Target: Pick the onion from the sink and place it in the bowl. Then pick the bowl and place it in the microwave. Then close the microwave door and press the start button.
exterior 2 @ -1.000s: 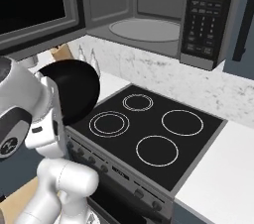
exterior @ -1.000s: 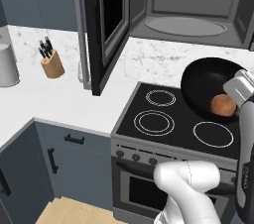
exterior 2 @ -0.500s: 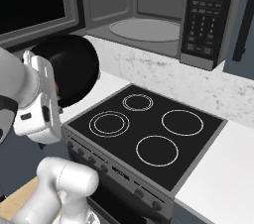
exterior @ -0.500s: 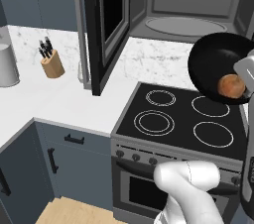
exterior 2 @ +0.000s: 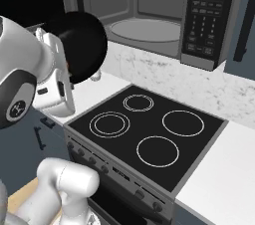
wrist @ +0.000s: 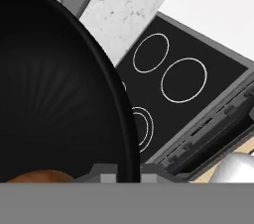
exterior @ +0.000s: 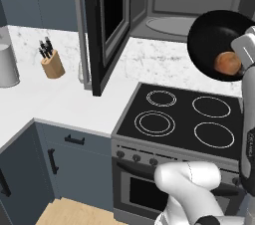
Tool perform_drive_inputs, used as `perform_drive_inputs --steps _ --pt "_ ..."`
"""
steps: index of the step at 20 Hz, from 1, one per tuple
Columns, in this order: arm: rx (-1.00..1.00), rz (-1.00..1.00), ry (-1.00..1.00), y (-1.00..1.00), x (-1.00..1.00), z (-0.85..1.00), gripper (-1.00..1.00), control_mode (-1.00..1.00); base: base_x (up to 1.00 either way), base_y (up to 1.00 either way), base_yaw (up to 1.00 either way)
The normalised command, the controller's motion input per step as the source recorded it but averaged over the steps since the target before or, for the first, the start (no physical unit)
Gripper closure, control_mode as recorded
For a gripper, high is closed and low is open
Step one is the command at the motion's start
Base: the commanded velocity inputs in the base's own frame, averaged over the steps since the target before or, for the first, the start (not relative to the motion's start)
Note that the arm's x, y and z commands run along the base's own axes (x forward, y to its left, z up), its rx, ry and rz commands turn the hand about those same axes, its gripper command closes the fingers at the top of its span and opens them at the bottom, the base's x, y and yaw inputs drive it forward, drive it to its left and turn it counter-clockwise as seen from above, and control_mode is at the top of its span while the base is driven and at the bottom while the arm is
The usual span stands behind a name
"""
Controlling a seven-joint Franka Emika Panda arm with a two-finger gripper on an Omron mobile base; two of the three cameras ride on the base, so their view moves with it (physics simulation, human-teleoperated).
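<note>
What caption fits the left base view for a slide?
Arm holds the black bowl, tipped with the onion inside, raised above the stove before the open microwave.

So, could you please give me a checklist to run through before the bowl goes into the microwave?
1. Orange-brown onion inside the wide black bowl: ok.
2. End effector shut on the bowl's rim: ok, the rim runs between the finger tips in the hand view.
3. Bowl level: not ok, it is tilted steeply, with the onion low against the wall.
4. Dark grey microwave door swung open: ok.
5. Pale round turntable in the dark grey microwave free: ok.
6. Bowl lifted off the black stove top: ok.
</note>
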Motion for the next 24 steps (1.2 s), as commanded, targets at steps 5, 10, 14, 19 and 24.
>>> perform_drive_inputs --steps 5,10,14,19,24 --pt "0.00 -0.03 0.08 -0.01 0.51 0.49 1.00 -1.00 0.00 0.00 0.00" --pt "0.00 -0.02 0.04 -0.05 0.57 0.17 1.00 -1.00 0.00 0.00 0.00" --pt "0.00 -0.03 0.00 -0.13 0.69 0.00 1.00 -1.00 0.00 0.00 0.00" --pt "0.00 -0.04 0.00 -0.15 0.53 0.00 1.00 -1.00 0.00 0.00 0.00" --pt "0.00 -0.06 -0.01 -0.28 0.57 0.00 1.00 -1.00 0.00 0.00 0.00"
